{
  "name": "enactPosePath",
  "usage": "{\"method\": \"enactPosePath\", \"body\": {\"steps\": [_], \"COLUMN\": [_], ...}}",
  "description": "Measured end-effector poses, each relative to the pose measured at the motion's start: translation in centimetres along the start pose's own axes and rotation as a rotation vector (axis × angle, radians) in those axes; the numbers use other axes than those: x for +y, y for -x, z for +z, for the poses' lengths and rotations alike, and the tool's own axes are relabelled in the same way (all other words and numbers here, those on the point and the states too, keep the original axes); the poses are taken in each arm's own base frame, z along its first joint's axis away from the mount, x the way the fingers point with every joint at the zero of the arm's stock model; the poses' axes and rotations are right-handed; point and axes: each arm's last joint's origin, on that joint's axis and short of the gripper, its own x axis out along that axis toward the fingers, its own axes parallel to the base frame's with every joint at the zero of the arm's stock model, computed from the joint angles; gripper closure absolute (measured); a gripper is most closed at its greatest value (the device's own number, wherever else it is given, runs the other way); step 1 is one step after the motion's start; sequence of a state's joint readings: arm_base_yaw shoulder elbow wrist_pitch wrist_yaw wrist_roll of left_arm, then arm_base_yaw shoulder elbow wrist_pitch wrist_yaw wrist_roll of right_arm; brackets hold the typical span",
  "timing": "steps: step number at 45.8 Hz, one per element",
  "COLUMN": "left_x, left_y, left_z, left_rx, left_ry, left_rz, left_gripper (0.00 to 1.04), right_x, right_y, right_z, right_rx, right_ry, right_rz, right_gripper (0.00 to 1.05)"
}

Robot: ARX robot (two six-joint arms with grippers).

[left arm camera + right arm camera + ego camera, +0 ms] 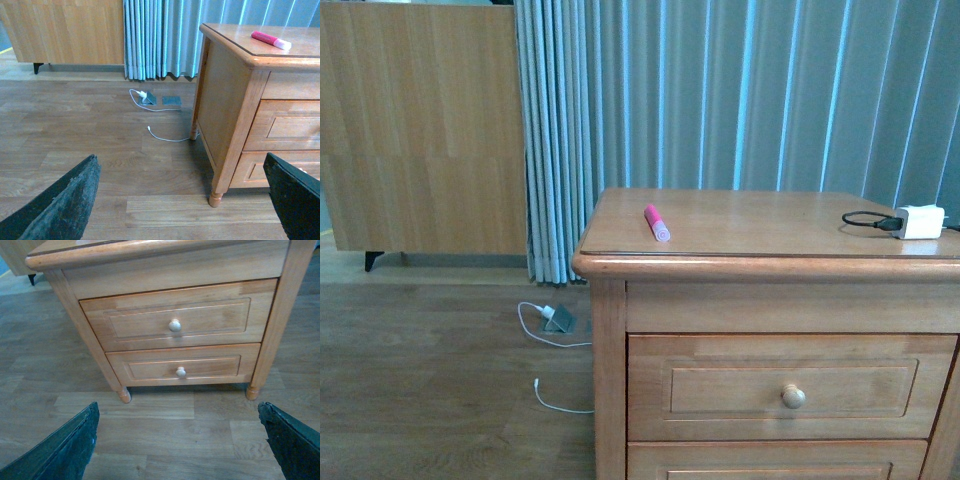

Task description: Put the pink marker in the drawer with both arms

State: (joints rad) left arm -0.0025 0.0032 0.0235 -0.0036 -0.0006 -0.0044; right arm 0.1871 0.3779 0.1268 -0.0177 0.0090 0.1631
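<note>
My left gripper (pixel 180 159) and right gripper (pixel 178 406) hang low over the floor — both spread wide apart. The pink marker (pixel 657 222) lies on the cabinet top (pixel 770 228), left side — the drawer (pixel 720 390) is closed.

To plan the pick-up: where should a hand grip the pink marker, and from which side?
Grip the pink marker mid-barrel, coming down from above. It lies flat on the cabinet top, its long axis running roughly back to front, so a grip closing across it from left and right seems best.
</note>
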Motion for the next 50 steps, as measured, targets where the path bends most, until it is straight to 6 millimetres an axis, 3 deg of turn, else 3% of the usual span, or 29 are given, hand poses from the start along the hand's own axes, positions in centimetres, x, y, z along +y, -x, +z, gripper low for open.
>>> {"method": "enactPosePath", "body": {"steps": [5, 17, 30, 50], "left_x": [0.0, 0.0, 0.0, 0.0], "left_y": [0.0, 0.0, 0.0, 0.0], "left_z": [0.0, 0.0, 0.0, 0.0], "left_rx": [0.000, 0.000, 0.000, 0.000], "left_ry": [0.000, 0.000, 0.000, 0.000], "left_rz": [0.000, 0.000, 0.000, 0.000], "left_gripper": [0.06, 0.06, 0.06, 0.06], "right_x": [0.7, 2.7, 4.0, 4.5], "right_y": [-1.7, -9.0, -16.1, -25.2], "right_z": [0.5, 1.7, 1.1, -1.1], "right_rx": [0.018, 0.059, 0.097, 0.110], "right_ry": [0.015, 0.044, 0.061, 0.075], "right_rz": [0.028, 0.015, -0.020, -0.076], "right_gripper": [0.08, 0.08, 0.08, 0.08]}}
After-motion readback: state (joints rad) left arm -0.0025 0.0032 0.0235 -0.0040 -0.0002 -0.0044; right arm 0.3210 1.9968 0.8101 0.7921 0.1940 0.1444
